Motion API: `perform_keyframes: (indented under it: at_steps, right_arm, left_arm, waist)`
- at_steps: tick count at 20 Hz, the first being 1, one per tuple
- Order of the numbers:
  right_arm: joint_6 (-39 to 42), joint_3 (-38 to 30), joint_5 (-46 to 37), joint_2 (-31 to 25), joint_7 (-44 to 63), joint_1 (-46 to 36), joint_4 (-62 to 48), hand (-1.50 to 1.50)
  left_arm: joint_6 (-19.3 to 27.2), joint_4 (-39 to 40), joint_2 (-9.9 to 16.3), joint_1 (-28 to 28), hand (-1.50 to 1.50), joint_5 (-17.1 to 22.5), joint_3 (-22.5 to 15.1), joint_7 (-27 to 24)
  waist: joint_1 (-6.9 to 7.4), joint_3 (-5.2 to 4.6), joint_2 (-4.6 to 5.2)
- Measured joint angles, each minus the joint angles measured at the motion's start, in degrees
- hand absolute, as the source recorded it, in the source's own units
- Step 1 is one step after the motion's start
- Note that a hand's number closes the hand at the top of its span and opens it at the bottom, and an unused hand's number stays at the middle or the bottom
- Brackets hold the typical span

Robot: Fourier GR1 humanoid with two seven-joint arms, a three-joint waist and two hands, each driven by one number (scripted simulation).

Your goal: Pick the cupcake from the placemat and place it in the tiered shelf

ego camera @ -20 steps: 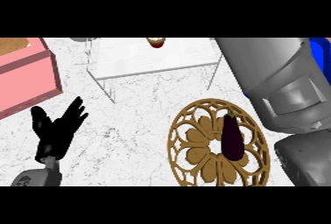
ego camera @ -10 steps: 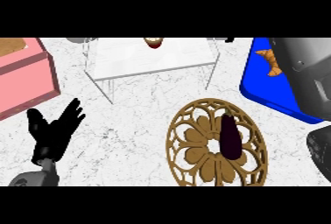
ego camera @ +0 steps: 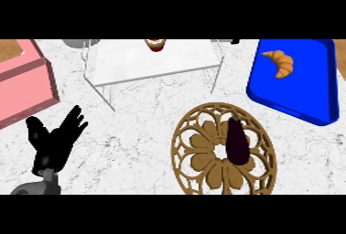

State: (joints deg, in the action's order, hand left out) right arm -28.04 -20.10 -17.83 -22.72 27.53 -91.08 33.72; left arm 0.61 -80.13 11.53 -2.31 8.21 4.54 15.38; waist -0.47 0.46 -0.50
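At the top edge, the cupcake (ego camera: 155, 45) on the tiered shelf (ego camera: 155, 64) is cut off; left hand (ego camera: 54, 139) spread.

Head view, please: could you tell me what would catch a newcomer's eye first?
The bright blue tray at right, with a croissant on it. Next the round brown placemat in the lower middle, a dark aubergine lying on it. The cupcake sits on the white shelf at top; the left hand rests open at lower left.
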Motion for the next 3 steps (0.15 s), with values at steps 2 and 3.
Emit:
perform_keyframes:
  at_steps: [2,3]
  right_arm:
    - [2.95,-0.64,1.63,-1.55,-0.29,2.72,2.45,-1.5]
    - [4.12,-0.87,2.25,-2.39,-0.31,3.56,3.51,-1.5]
  left_arm:
    - [0.05,-0.14,-0.18,0.32,0.0,0.0,0.14,-0.47]
    - [0.31,-0.62,-0.63,0.43,0.0,-0.31,-0.3,-0.47]
  waist:
    - [-0.13,0.01,-0.06]
    - [-0.06,0.0,-0.04]
